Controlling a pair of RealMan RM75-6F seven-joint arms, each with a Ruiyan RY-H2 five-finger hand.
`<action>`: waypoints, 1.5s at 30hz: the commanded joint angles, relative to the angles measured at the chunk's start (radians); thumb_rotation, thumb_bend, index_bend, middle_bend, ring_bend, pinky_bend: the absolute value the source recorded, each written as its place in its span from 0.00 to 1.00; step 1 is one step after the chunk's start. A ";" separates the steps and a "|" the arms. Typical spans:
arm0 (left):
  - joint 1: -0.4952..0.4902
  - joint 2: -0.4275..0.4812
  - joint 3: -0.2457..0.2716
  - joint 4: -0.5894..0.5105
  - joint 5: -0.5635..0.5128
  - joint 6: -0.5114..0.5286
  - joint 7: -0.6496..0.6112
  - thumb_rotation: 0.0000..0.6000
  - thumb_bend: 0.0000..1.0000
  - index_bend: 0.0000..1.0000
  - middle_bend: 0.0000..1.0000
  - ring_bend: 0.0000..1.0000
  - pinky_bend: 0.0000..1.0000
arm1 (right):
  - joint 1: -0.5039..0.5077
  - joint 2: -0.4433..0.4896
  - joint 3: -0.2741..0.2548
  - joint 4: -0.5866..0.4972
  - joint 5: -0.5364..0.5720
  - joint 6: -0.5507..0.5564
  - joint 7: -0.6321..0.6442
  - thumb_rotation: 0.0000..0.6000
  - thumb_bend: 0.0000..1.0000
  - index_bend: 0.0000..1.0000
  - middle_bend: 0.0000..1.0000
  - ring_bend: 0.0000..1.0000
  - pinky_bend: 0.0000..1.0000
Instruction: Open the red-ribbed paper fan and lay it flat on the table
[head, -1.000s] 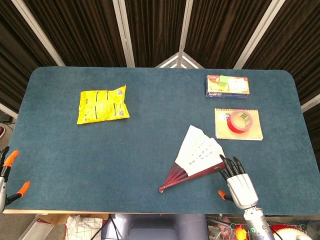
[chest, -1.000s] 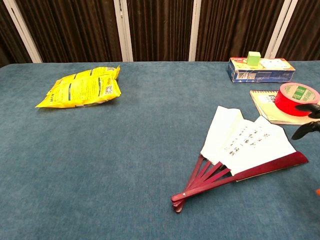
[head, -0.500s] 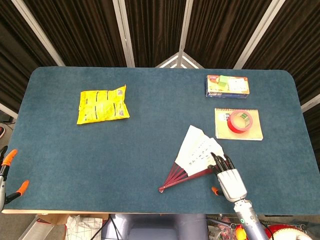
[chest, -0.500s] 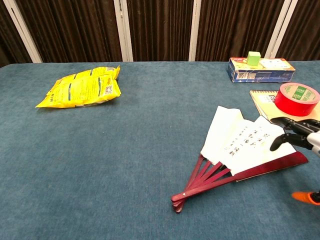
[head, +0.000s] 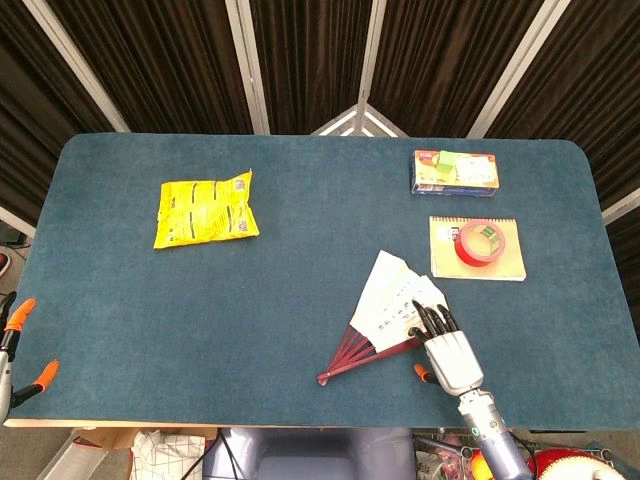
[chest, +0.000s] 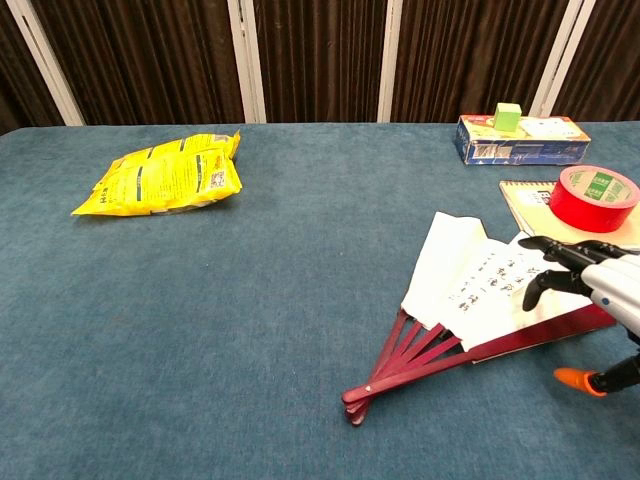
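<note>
Your fan (head: 390, 318) lies partly spread on the bench (head: 300, 290), near its front edge, right of centre. It looks light, its paper easily creased and its red ribs stiff, so push on the outer rib rather than the leaf. Your right robot hand (head: 445, 350) hovers over that rib with fingers extended and holding nothing; whether they touch the paper is unclear. The left robot hand (head: 15, 345) waits open at the bench's left front corner. Open cloth lies left of the fan; the notebook (head: 478, 250) and tape roll (head: 480, 243) sit close behind.
</note>
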 joint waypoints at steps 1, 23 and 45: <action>0.000 -0.001 -0.001 0.000 -0.002 0.000 0.001 1.00 0.31 0.13 0.00 0.00 0.00 | 0.003 -0.014 -0.006 0.015 0.001 0.000 0.003 1.00 0.23 0.38 0.06 0.14 0.11; -0.004 -0.009 -0.003 0.001 -0.008 -0.007 0.024 1.00 0.31 0.13 0.00 0.00 0.00 | 0.060 -0.069 0.020 0.058 0.033 -0.042 -0.011 1.00 0.25 0.44 0.06 0.15 0.12; -0.001 -0.011 0.000 0.000 -0.004 -0.001 0.025 1.00 0.31 0.13 0.00 0.00 0.00 | 0.096 -0.088 0.030 0.114 0.038 -0.037 0.058 1.00 0.36 0.53 0.10 0.18 0.14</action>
